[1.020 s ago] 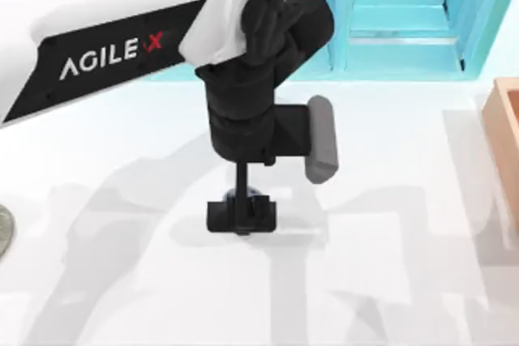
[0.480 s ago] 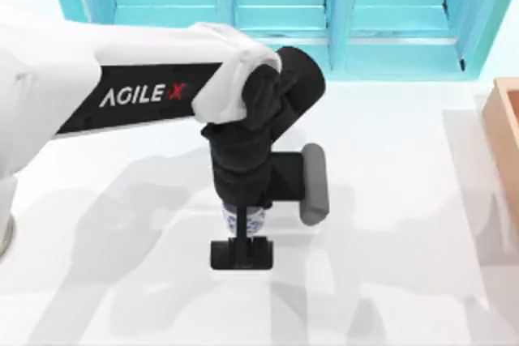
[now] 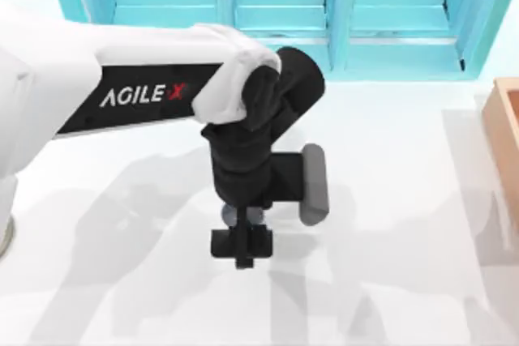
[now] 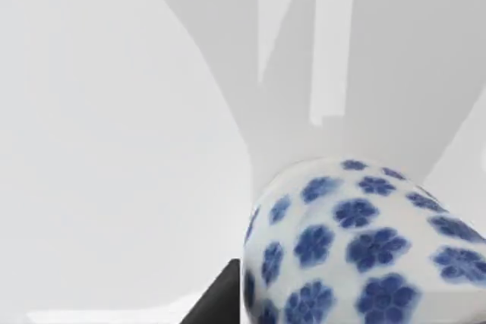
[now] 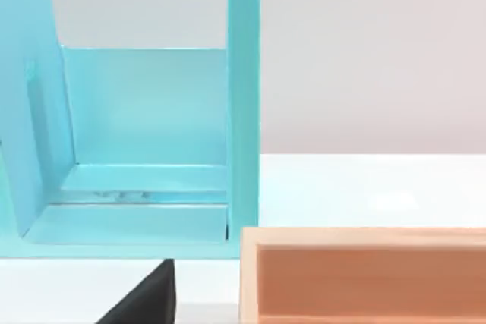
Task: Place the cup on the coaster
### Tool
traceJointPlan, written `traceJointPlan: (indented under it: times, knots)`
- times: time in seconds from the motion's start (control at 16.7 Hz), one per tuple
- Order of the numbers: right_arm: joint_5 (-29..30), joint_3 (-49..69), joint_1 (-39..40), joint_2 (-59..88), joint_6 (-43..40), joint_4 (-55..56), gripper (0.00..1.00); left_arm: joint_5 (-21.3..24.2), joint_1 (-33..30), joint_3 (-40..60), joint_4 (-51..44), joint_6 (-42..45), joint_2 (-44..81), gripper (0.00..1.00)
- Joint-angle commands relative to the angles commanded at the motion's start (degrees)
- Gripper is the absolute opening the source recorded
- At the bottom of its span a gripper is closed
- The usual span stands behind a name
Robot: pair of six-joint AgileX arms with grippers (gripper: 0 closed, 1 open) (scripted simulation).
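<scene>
The cup [image 4: 357, 248], white with blue flowers, stands near the middle of the table and peeks out from under my left wrist [image 3: 240, 215]. My left gripper [image 3: 242, 245] reaches down around it from the left arm and is shut on it. A dark finger [image 4: 216, 301] presses against the cup's side in the left wrist view. The coaster [image 3: 3, 237] is a pale grey disc cut off by the table's left edge, far from the cup. My right arm is parked off to the right.
A turquoise shelf unit [image 3: 324, 14] runs along the back of the table, also seen as the turquoise shelf [image 5: 144, 149] in the right wrist view. An orange-brown wooden box [image 3: 507, 143] sits at the right edge, with its wall [image 5: 364, 278] close to the right wrist.
My left arm has come down over the cup, which was hidden under the gripper a second ago. In the last half second the gripper shifted slightly toward the back and closed on the cup.
</scene>
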Motion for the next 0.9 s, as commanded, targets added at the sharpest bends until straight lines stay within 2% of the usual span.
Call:
traceJointPlan:
  times: [0.42,0.9]
  knots:
    - [0.0,0.0,0.0,0.0,0.0,0.0,1.0,0.0,0.0,0.0,0.0,0.0,0.0,0.02]
    - [0.0,0.0,0.0,0.0,0.0,0.0,1.0,0.0,0.0,0.0,0.0,0.0,0.0,0.0]
